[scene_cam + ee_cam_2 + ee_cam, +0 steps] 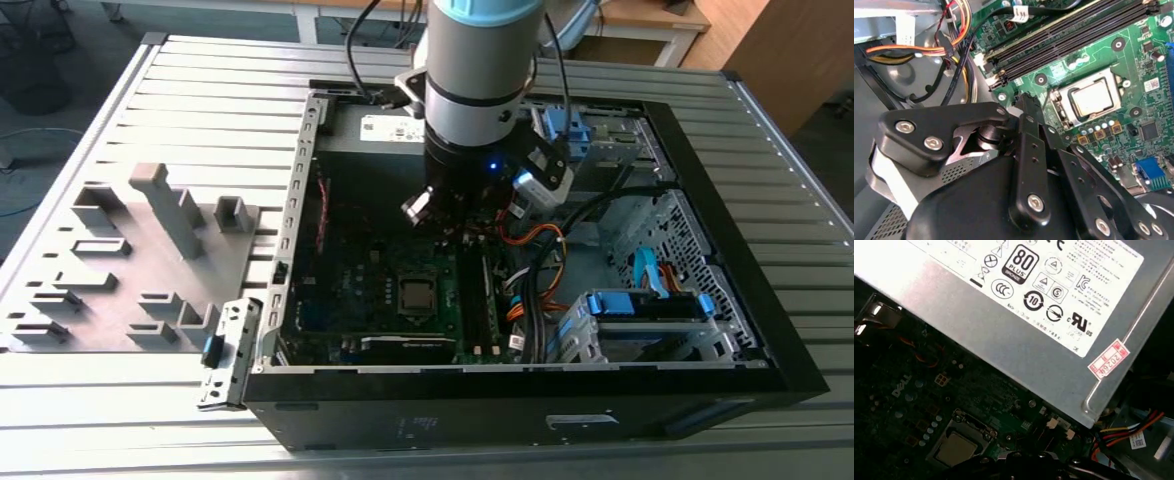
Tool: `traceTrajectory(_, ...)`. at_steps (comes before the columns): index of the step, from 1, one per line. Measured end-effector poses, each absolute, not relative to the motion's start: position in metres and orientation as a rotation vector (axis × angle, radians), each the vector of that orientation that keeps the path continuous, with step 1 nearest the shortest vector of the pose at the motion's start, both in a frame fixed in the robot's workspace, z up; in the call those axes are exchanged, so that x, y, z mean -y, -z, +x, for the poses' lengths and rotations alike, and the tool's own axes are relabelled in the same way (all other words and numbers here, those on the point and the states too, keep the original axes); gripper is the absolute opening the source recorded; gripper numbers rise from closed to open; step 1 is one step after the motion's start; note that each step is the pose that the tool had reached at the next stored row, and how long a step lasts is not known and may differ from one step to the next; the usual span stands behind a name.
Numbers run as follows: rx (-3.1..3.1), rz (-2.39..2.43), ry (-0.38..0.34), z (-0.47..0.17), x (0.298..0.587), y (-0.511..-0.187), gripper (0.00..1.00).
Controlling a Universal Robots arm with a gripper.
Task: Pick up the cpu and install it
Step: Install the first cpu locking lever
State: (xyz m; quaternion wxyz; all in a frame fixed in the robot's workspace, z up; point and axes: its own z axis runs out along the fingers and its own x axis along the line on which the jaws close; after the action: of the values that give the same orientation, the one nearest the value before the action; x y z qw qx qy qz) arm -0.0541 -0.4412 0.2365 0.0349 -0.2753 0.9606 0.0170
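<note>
- Slatted grey metal makes up the surface [200, 90]; past its edges the exterior view shows a bluish floor [40, 130] and light wooden tables [641, 15].
- On the surface lies an open black computer case [400, 420]. Beside it, toward the exterior view's left, is a grey fixture tray [120, 260] with upright blocks.
- The arm [478, 60] comes down into the case, and the fingers [462, 232] hang over the green mainboard [347, 285].
- In the second wrist view the fingers [1029, 110] are drawn together with no gap showing between them. They hold nothing and touch nothing.
- The cpu [1095, 97] sits in the black socket frame [1059, 107] on the mainboard, out beyond the fingertips and off to one side, apart from them.
- In the exterior view the cpu [416, 293] is below the fingers and slightly toward that view's left; the first wrist view shows it [956, 447] just past the fingertips.
- It lies flat with its silver-grey top facing up. It is nearly square, so no long axis stands out, and its edges run in line with the memory slots [1069, 37] beside the socket.
- Behind the fingers is the grey power supply [1004, 330] with its white label, and orange and yellow cables [909, 50] run off to their side.
</note>
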Motion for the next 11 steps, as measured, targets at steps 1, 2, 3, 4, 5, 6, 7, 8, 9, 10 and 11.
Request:
traceTrajectory(1,-2.951,-0.851,-0.052,-0.0545,0.4413,-0.2364,0.12)
traceTrajectory(2,-2.95,-0.856,-0.053,-0.0551,0.4416,-0.2364,0.12)
traceTrajectory(3,-2.948,-0.864,-0.053,-0.0554,0.4418,-0.2364,0.12)
traceTrajectory(4,-2.945,-0.872,-0.053,-0.0556,0.4421,-0.2364,0.12)
traceTrajectory(5,-2.942,-0.883,-0.054,-0.0558,0.4424,-0.2364,0.12)
traceTrajectory(6,-2.939,-0.895,-0.054,-0.0559,0.4426,-0.2364,0.12)
traceTrajectory(7,-2.935,-0.908,-0.054,-0.0561,0.4428,-0.2364,0.12)
traceTrajectory(8,-2.93,-0.924,-0.055,-0.0561,0.4429,-0.2363,0.12)
traceTrajectory(9,-2.925,-0.94,-0.056,-0.0561,0.4429,-0.2363,0.12)
traceTrajectory(10,-2.921,-0.952,-0.056,-0.0561,0.443,-0.2362,0.12)
traceTrajectory(11,-2.92,-0.956,-0.056,-0.0561,0.443,-0.2363,0.12)
